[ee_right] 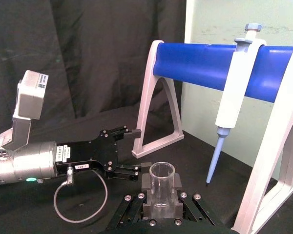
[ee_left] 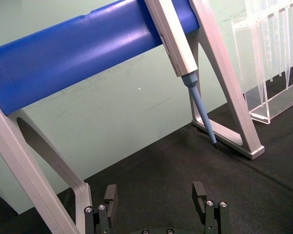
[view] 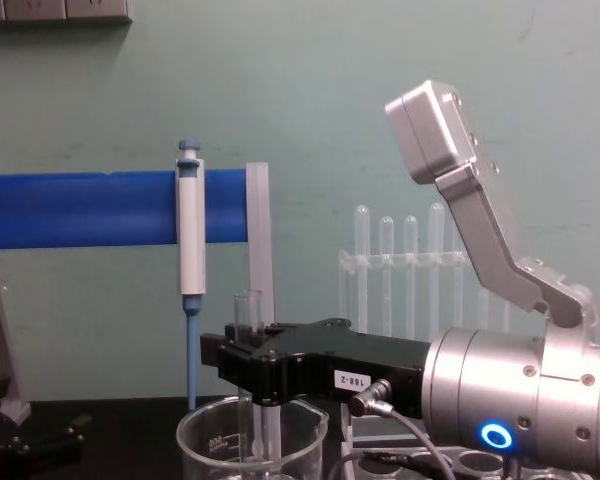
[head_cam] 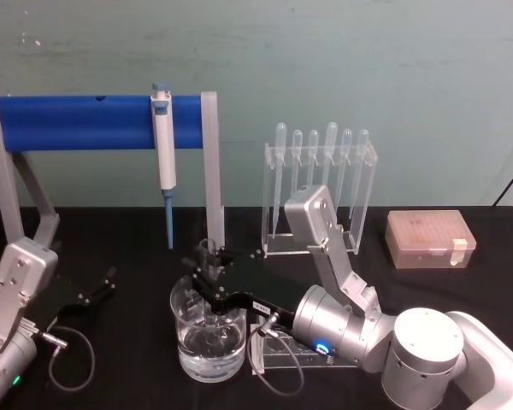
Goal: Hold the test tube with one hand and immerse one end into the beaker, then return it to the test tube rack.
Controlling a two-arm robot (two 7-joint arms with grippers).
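Right gripper (head_cam: 207, 272): closed on test tube (view: 248, 308), held upright just below its rim. Tube: lower end inside beaker (head_cam: 209, 346), near worktop's front edge, centre. Left gripper (head_cam: 100, 286): spread wide, empty, parked by left edge. Handling: keep tube vertical, lower straight, clear of beaker wall; grip firm, not crushing.

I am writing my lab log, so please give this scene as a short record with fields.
beaker: front centre, partly filled with clear liquid
test tube: upright, lower end inside beaker
right gripper: over beaker, jaws shut on test tube
left gripper: low at robot's left, jaws open, empty
pipettor: hanging on blue bar behind
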